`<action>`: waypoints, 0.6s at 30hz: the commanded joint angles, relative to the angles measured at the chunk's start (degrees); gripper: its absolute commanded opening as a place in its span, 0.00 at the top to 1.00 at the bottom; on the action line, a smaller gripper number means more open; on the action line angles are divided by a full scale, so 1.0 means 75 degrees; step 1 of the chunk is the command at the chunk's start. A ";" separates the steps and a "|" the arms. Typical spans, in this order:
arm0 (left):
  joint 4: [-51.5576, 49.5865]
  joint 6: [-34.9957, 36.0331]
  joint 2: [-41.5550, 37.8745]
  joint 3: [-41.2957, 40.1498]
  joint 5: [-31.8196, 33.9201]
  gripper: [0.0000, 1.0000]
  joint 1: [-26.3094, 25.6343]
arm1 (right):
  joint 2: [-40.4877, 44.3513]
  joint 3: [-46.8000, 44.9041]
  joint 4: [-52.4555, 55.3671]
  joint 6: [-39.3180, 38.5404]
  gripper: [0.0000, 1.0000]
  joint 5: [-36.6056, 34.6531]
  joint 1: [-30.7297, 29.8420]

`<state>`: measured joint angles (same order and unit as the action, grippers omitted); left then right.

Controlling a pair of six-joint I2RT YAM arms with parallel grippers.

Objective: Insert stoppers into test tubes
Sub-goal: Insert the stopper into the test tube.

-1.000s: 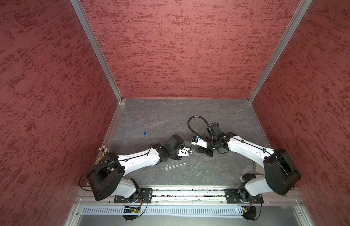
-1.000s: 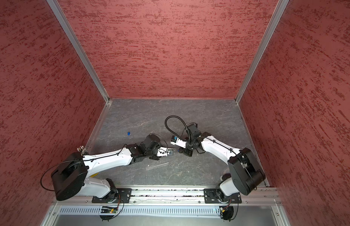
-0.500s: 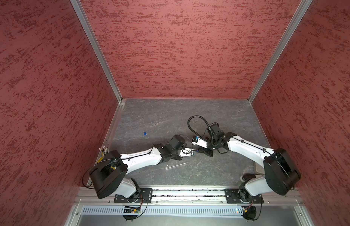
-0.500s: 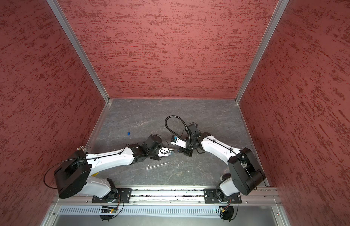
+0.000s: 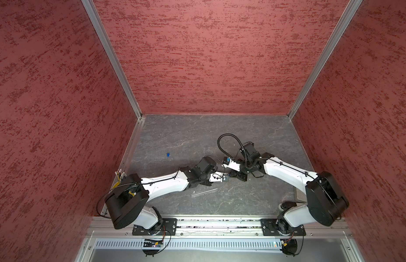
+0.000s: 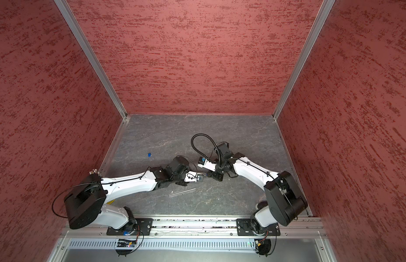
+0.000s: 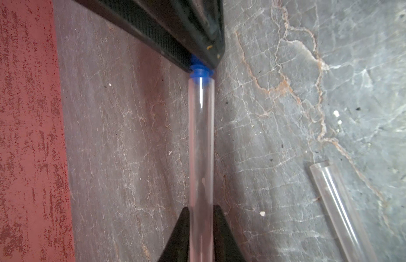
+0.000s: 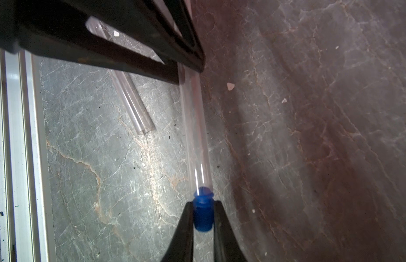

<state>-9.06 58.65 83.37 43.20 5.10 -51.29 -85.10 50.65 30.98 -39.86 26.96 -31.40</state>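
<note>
Both top views: bright, even overhead light, sharp, only faint shadows on the grey veined stone-look tabletop [image 5: 197, 136]. Wrist views dimmer w/ reddish cast; thin white glare streak on the clear slim tube [image 7: 201, 140]; left gripper's black fingertips [image 7: 223, 236] blurred.

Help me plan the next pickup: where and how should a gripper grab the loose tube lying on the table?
Grip the loose tube near mid-length, coming down from above with the jaws across its thin width. It lies flat on the table, round and thin, and its open-looking end should stay free.
</note>
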 commanded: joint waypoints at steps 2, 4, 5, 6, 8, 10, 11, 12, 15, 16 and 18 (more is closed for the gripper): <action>0.0030 0.0060 0.0115 0.0227 0.0043 0.80 -0.0073 | -0.0044 0.0194 0.0100 -0.0018 0.87 0.0188 0.0020; 0.0030 0.0093 0.0136 0.0228 0.0045 0.80 -0.0093 | -0.0056 0.0197 0.0111 -0.0030 0.87 0.0185 0.0015; 0.0045 0.0089 0.0146 0.0234 0.0046 0.80 -0.0099 | -0.0056 0.0196 0.0111 -0.0028 0.87 0.0199 0.0020; 0.0040 0.0100 0.0177 0.0241 0.0056 0.80 -0.0111 | -0.0067 0.0196 0.0101 -0.0023 0.87 0.0191 0.0015; 0.0077 0.0101 0.0221 0.0274 0.0104 0.80 -0.0114 | -0.0067 0.0198 0.0100 -0.0019 0.87 0.0193 0.0015; 0.0096 0.0113 0.0239 0.0286 0.0105 0.80 -0.0138 | -0.0067 0.0203 0.0111 -0.0028 0.87 0.0187 0.0015; 0.0129 0.0124 0.0264 0.0300 0.0106 0.80 -0.0150 | -0.0067 0.0207 0.0111 -0.0021 0.87 0.0177 0.0015; 0.0140 0.0125 0.0264 0.0306 0.0105 0.80 -0.0161 | -0.0073 0.0207 0.0123 -0.0024 0.87 0.0187 0.0014; 0.0209 0.0170 0.0316 0.0322 0.0154 0.80 -0.0187 | -0.0102 0.0241 0.0143 -0.0052 0.87 0.0183 0.0015; 0.0218 0.0192 0.0338 0.0322 0.0181 0.80 -0.0193 | -0.0134 0.0262 0.0177 -0.0076 0.87 0.0185 0.0003; 0.0269 0.0237 0.0365 0.0322 0.0276 0.80 -0.0222 | -0.0172 0.0287 0.0193 -0.0066 0.88 0.0184 0.0003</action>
<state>-8.82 59.33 85.23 44.58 6.59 -52.42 -85.54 51.11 31.64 -39.88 26.96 -31.40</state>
